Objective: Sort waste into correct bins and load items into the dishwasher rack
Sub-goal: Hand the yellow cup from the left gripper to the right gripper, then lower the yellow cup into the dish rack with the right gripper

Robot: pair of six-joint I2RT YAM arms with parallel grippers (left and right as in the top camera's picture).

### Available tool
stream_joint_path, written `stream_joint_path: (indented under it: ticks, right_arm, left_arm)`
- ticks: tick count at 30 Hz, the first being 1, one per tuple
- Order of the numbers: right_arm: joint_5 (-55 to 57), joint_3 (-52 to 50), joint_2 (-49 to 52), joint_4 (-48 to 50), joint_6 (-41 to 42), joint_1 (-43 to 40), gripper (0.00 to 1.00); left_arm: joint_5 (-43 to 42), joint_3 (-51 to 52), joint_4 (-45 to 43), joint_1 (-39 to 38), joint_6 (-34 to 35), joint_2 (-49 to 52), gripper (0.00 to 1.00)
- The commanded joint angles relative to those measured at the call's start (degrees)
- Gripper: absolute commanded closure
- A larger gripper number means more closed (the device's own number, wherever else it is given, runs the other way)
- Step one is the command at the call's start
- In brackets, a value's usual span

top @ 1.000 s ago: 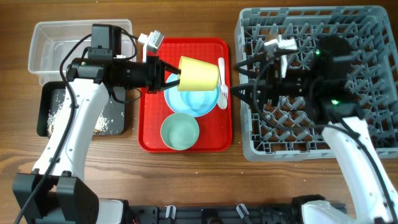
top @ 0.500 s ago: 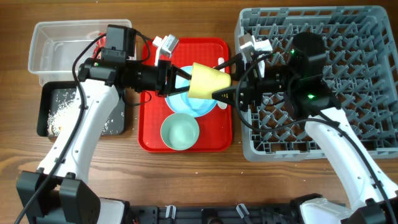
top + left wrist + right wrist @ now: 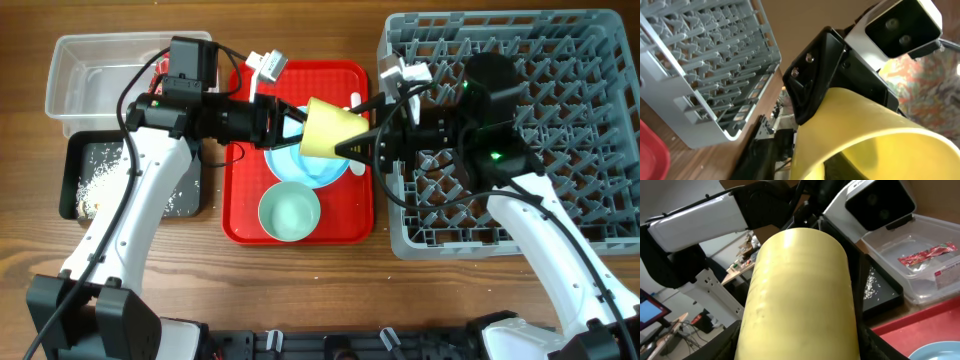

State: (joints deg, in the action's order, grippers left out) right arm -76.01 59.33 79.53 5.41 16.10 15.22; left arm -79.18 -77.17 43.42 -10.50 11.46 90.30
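Passing the yellow cup (image 3: 330,130) from arm to arm, by the look of it: held on its side in the air above the red tray (image 3: 245,200), rim toward the left gripper (image 3: 290,125) and closed base toward the right gripper (image 3: 362,143), with the dishwasher rack (image 3: 560,60) just beyond on the right. Being let go by the left fingers at the rim, one finger seemingly inside the mouth as seen from the left wrist, the grip now opening there. Flanked on the base end by the right fingers, dark edges either side of the yellow wall in the right wrist view; closed on the cup, so clamped rather than merely bracketing. Sensible as a handover, since the rack sits on the right arm's side. Below, resting on the tray: pale blue bowl (image 3: 310,165) partly hidden under the cup, mint green bowl (image 3: 290,212) nearer the front. Behind, red wrapper (image 3: 926,255) lying in the clear tub (image 3: 75,85), crumbs in the black tray (image 3: 68,180).
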Motion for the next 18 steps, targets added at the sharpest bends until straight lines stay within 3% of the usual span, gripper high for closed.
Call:
stream_joint_path:
  ticks: [1, 7, 18]
  right_arm:
    - [-0.46, -0.13, 0.5, -0.07, 2.19, -1.05, 0.5]
    - [6.38, -0.13, -0.74, -8.9, 3.3, -6.19, 0.5]
    - [38.29, 3.32, -12.57, -41.62, -0.07, -8.07, 0.41]
  left_arm:
    - [-1.31, -0.59, -1.51, 0.2, -0.33, -0.28, 0.55]
    - [4.04, -0.59, -3.85, 3.23, -0.35, -0.28, 0.46]
    - [42.38, -0.59, 0.0, 3.56, -0.33, -0.28, 0.39]
